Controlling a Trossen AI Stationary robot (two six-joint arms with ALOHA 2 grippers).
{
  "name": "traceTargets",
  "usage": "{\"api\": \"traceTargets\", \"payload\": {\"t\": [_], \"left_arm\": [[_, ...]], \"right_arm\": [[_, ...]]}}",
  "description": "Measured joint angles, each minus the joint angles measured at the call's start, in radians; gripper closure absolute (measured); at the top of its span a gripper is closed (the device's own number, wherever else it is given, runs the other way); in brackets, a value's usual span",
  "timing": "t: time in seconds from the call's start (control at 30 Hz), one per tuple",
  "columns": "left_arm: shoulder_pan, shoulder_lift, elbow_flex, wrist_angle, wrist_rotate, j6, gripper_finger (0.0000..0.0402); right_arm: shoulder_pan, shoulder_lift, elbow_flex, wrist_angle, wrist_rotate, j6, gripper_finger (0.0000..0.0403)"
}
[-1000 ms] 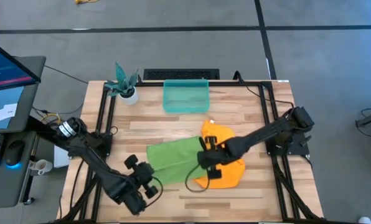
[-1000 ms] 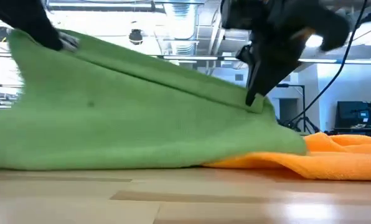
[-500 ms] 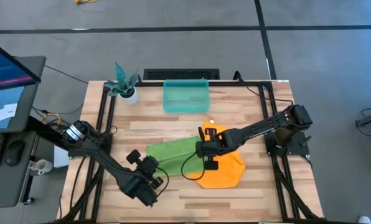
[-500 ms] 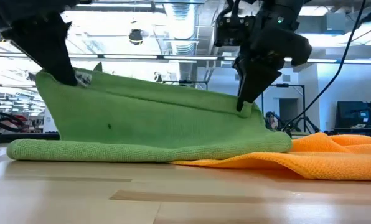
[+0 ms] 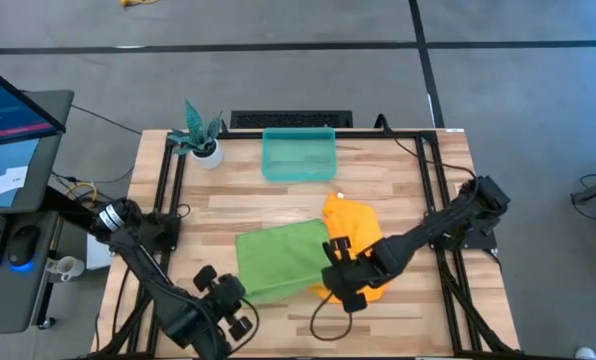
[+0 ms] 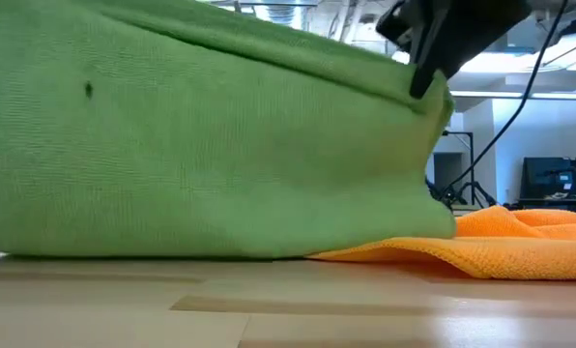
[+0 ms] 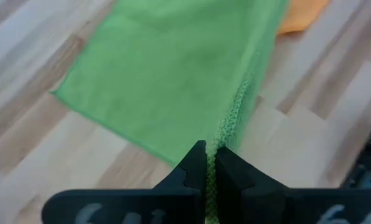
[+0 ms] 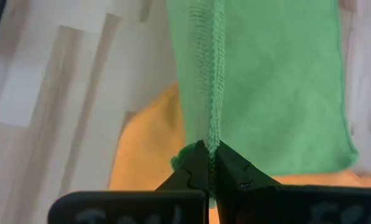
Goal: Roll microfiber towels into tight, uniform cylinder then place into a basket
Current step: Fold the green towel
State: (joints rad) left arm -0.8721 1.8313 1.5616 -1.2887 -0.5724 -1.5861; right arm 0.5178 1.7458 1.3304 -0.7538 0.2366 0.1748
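A pale wood bench (image 5: 398, 180) carries everything. The left gripper (image 7: 210, 163) and right gripper (image 8: 210, 155) each pinch a near corner of the lime green towel (image 5: 278, 258), at 6 o'clock from the teal basket (image 5: 299, 154). Keep that edge taut and level. The orange towel (image 5: 356, 222) lies crumpled, partly underneath.

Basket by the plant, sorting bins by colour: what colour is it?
Translucent teal-green; the basket shows best in the high view.
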Motion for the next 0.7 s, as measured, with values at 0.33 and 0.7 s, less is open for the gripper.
{"api": "traceTargets", "payload": {"t": [0.33,0.7], "left_arm": [[0.103,0.003,-0.156,0.001,-0.014,0.030,0.0400],[0.169,0.003,-0.261,0.008,-0.014,0.059,0.0400]], "right_arm": [[-0.078,0.010,0.000,-0.033,0.083,0.017,0.0381],[-0.203,0.010,-0.074,0.038,0.128,0.034,0.0381]]}}
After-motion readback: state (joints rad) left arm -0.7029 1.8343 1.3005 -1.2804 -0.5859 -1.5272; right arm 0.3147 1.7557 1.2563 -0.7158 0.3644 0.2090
